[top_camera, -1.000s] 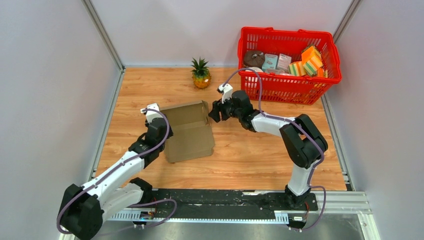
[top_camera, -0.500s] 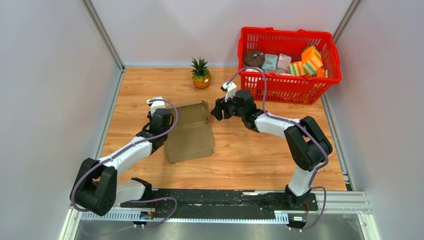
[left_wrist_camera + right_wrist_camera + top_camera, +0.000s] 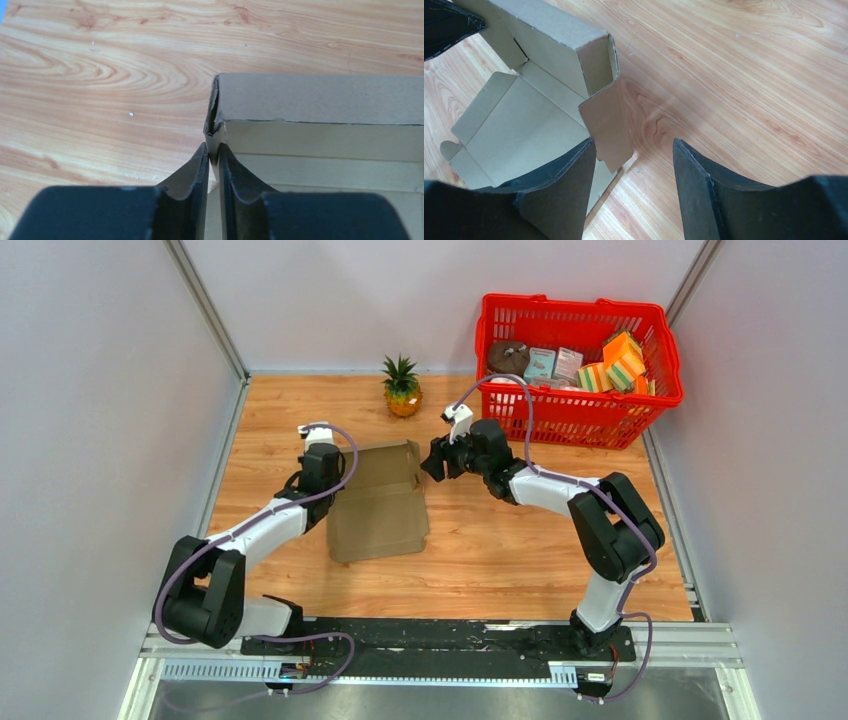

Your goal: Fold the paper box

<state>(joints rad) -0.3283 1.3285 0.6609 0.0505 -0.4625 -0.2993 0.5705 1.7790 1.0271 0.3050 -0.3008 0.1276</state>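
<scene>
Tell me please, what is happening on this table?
Two robot arms are folding a brown paper box on the wooden table. The left fingers pinch one raised side wall near its corner. The right fingers stand open at the opposite wall, gripping nothing. The box is only partly shaped.

We've got a light wood-grain table [image 3: 500,550] boxed in by plain pale grey walls [image 3: 90,440] on three sides, with slim metal posts [image 3: 207,310] up the back corners, a black rail [image 3: 450,635] along the near edge, and soft even light.
</scene>
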